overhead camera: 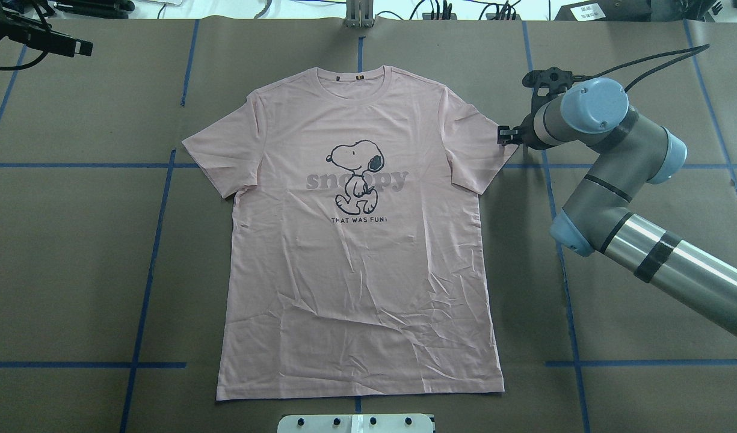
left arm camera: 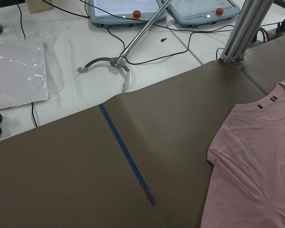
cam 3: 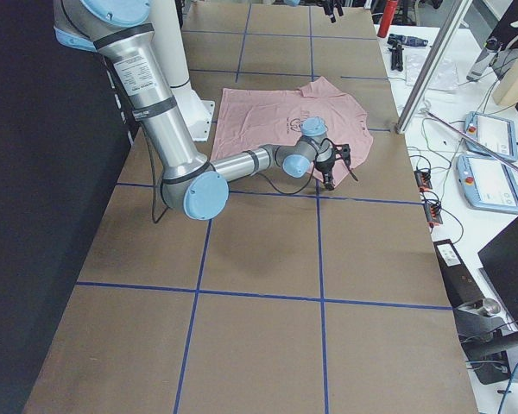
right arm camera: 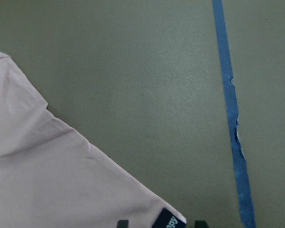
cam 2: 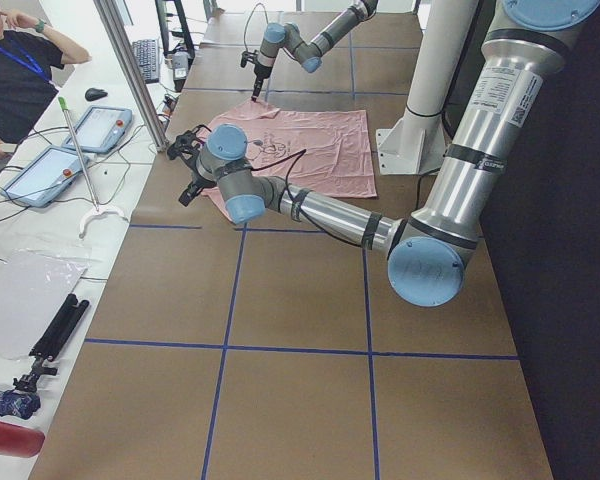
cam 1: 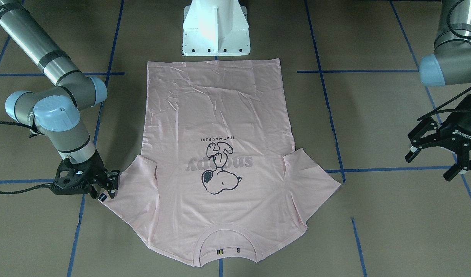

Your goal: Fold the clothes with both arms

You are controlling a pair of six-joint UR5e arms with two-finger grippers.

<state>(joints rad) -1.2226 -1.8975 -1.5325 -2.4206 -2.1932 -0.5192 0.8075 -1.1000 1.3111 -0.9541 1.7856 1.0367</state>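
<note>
Brown table (overhead camera: pixel 73 270), T-shirt (overhead camera: pixel 356 270) flat — hem (overhead camera: pixel 359 394) by pedestal (overhead camera: pixel 356 423), collar (overhead camera: pixel 359 101) pointing away.

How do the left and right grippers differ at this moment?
The right gripper is down at a sleeve tip of the T-shirt, fingers straddling it; the left gripper is raised, well off the cloth. The left gripper's jaws spread wider than the right gripper's. The left is open, the right closing.

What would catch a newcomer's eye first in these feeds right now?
The pale pink T-shirt lies spread flat, print up, in the middle of the table, with a black-outlined cartoon dog on its chest. Next comes the right gripper, low at the tip of the sleeve on its own side and straddling the corner. The left gripper hangs open, clear of the other sleeve.
</note>
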